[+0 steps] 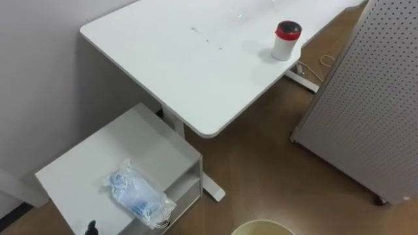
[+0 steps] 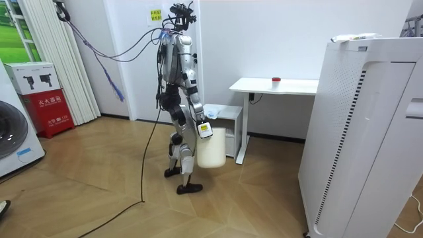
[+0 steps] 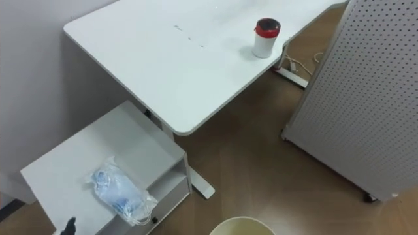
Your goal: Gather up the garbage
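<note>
Plastic bag [image 1: 135, 195] of blue scraps is lying on the shelf [image 1: 78, 171] just past the left hand [image 1: 91, 227] (open or closed, I cannot tell), looking light and squishy, probably wanting a pinch mid-bag, while the right hand [image 2: 204, 128] is gripping the bin [image 2: 211, 152].

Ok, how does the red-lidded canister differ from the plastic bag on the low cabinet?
The canister stands upright on the desk; the plastic bag lies slumped on the low cabinet. The canister is an opaque white cylinder with a red lid; the plastic bag is clear and crumpled, with blue stuff inside. Both rest on white tops.
</note>
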You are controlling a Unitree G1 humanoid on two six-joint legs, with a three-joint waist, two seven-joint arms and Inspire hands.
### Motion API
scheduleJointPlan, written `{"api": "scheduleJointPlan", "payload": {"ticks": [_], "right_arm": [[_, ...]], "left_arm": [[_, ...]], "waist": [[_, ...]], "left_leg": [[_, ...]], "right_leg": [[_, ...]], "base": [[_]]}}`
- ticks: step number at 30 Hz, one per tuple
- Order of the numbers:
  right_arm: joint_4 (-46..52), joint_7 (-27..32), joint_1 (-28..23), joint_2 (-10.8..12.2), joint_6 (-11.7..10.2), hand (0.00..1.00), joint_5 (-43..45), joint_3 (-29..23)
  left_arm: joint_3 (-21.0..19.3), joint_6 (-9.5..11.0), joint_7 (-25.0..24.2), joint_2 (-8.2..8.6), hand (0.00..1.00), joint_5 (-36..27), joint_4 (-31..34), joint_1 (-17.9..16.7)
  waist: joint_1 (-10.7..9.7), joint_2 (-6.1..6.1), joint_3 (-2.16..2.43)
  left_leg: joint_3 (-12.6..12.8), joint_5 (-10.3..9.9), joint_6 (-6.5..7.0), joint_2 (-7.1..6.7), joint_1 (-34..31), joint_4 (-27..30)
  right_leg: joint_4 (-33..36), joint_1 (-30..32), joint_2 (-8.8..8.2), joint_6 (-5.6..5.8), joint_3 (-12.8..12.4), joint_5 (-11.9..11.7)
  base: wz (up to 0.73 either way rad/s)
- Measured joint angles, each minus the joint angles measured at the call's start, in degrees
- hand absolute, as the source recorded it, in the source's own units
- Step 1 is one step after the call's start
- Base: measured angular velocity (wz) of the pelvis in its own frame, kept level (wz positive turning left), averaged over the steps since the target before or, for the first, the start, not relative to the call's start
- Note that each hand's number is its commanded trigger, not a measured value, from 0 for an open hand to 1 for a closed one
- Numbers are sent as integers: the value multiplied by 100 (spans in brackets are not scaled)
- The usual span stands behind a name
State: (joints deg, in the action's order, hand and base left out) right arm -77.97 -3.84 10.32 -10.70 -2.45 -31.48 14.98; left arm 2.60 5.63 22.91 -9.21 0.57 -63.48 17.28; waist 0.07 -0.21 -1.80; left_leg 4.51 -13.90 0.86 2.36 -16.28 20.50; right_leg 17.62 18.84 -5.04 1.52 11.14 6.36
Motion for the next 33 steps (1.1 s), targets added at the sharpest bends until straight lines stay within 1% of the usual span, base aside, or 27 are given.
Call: {"api": "scheduleJointPlan", "payload": {"ticks": [1,2,3,6,7,8,9,11,13,17,18,20,23,25,26,28,29,32,33], "right_arm": [[-1,-10,48,1,1,100,1,21],[-1,-13,65,2,-1,100,0,49],[1,-13,91,2,-3,100,4,111],[14,-26,140,3,-13,100,-32,189],[13,-20,157,1,-12,100,-80,198],[12,-14,155,1,-12,100,-108,214],[14,-2,157,-1,-16,100,-157,232],[16,4,157,-2,-57,100,-188,232],[23,3,184,-5,-136,100,-186,232],[51,-1,231,-5,-178,100,-186,232],[64,-2,237,-5,-181,100,-187,232],[75,0,241,-12,-179,100,-187,231],[163,5,264,-29,-177,100,-187,225],[213,-9,303,-31,-177,100,-220,236],[212,-9,313,-32,-178,100,-266,241],[213,-6,317,-51,-168,100,-435,294],[202,5,311,-77,-157,100,-460,292],[205,11,311,-98,-156,100,-546,294],[217,12,313,-117,-160,100,-632,295]], "left_arm": [[41,77,136,-2,0,-4,-3,116],[59,118,191,-2,0,-9,-1,150],[77,156,272,-2,0,-6,-4,216],[83,205,535,-30,0,6,-68,333],[100,208,620,-46,0,7,-68,344],[117,210,656,-50,0,6,-68,345],[122,212,688,-54,0,7,-67,347],[121,218,692,-71,0,7,-67,350],[121,231,697,-99,0,13,-68,378],[123,264,698,-120,0,22,-83,529],[127,306,698,-137,0,23,-93,571],[211,366,700,-209,0,28,-92,604],[217,367,708,-279,0,45,-95,664],[359,366,804,-389,0,136,-127,694],[419,364,821,-427,0,136,-129,694],[551,357,888,-549,0,206,-129,710],[550,352,935,-562,0,262,-140,745],[551,350,1052,-580,0,299,-170,832],[552,346,1072,-587,0,298,-197,919]], "waist": [[-6,-5,-10],[-10,-4,-14],[-67,-9,-22],[-147,-20,-39],[-180,-18,-68],[-184,-19,-69],[-195,-22,-95],[-197,-35,-106],[-226,-52,-152],[-276,-77,-169],[-291,-87,-177],[-308,-93,-181],[-321,-99,-186],[-379,-112,-202],[-406,-112,-202],[-481,-96,-213],[-494,-64,-233],[-526,-59,-236],[-535,-56,-238]], "left_leg": [[4,1,1,-6,-19,-7],[4,1,2,-8,-26,-7],[5,1,2,-7,-40,3],[10,1,2,0,-131,24],[15,1,2,2,-177,37],[21,1,2,3,-216,49],[26,1,2,9,-273,94],[32,1,2,11,-371,129],[20,1,2,10,-473,182],[1,1,2,1,-650,314],[3,1,3,-4,-665,327],[7,0,4,-4,-717,395],[20,-2,6,0,-871,511],[32,-3,7,0,-998,604],[28,-8,12,4,-1034,648],[21,-39,15,40,-1182,755],[24,-88,12,81,-1263,870],[14,-111,12,94,-1406,1031],[9,-114,15,96,-1491,1102]], "right_leg": [[17,40,-11,0,1,0],[18,46,-14,0,4,0],[16,54,-15,0,14,0],[27,136,-9,0,9,0],[33,175,-9,0,12,0],[47,216,-9,-1,12,0],[76,264,-9,-1,15,0],[128,377,-12,-3,10,-1],[156,466,-14,-12,4,-6],[261,610,-42,-13,20,-5],[302,639,-53,-13,18,-5],[348,685,-63,-13,9,-5],[472,851,-83,-31,7,1],[630,996,-100,-60,-1,17],[669,1027,-103,-77,4,28],[747,1133,-85,-95,7,37],[781,1172,-60,-112,16,26],[919,1307,-67,-138,9,36],[978,1379,-74,-154,11,46]], "base": [[-5],[-3],[0],[0],[0],[0],[0],[0],[0],[4],[0],[0],[-1],[2],[8],[3],[-6],[-3],[6]]}}
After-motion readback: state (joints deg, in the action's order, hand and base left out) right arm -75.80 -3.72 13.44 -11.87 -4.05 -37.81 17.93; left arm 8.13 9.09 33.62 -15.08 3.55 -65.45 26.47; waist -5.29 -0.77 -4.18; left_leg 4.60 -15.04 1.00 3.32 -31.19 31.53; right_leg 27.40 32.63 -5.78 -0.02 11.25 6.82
